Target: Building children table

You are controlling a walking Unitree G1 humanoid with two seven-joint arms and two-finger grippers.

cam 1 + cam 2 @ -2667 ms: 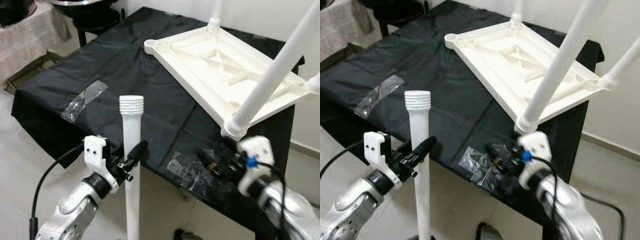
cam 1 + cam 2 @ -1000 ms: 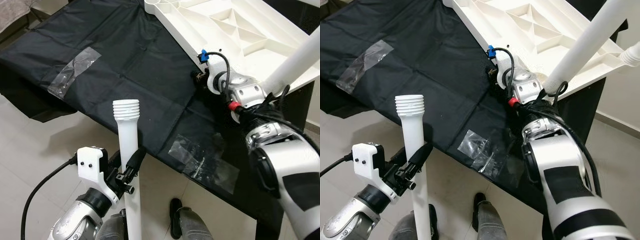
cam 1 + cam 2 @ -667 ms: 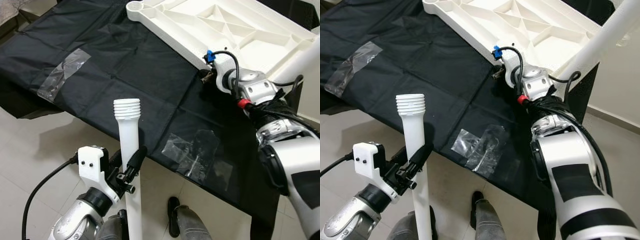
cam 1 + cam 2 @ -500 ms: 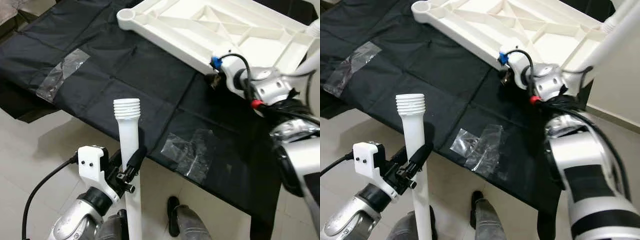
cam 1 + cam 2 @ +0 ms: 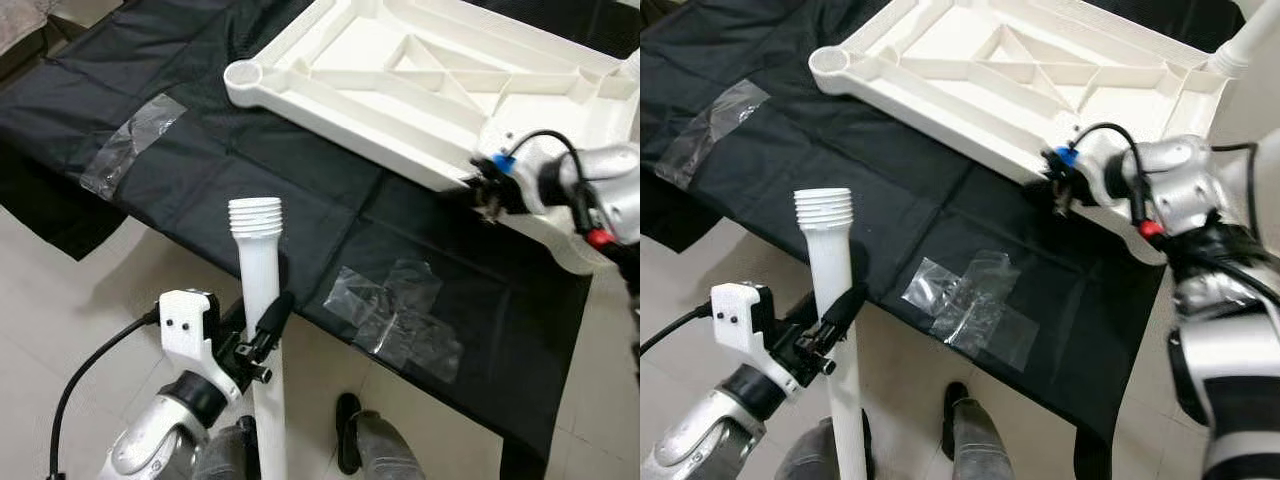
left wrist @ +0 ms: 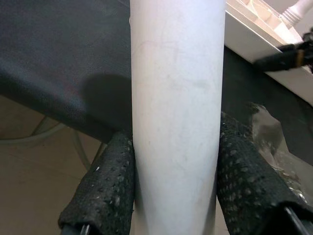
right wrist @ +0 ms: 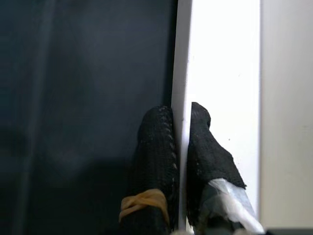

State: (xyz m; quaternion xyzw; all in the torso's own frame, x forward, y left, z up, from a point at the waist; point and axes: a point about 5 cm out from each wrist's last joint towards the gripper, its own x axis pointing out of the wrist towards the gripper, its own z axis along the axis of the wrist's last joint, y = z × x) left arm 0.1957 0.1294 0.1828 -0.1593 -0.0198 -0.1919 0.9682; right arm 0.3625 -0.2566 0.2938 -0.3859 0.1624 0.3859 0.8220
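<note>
White table leg (image 5: 262,330) stands upright over pale floor tiles (image 5: 60,300), clamped in the left gripper (image 6: 173,196). Beside it, black cloth (image 5: 250,160) with clear tape patches (image 5: 395,310) carries the upturned tabletop (image 5: 1040,70), its rim pinched by the right gripper (image 7: 178,147).

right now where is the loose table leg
In the left eye view, the loose white table leg stands upright at lower left, clamped in the left gripper, before the black cloth's edge.

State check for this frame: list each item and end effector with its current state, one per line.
Tabletop: upside down on the black cloth, rim pinched.
Loose leg: upright, threaded end up, off the table.
Left end effector: shut on the loose leg.
Right end effector: shut on the tabletop's rim.
Tape patches: stuck on the cloth.
</note>
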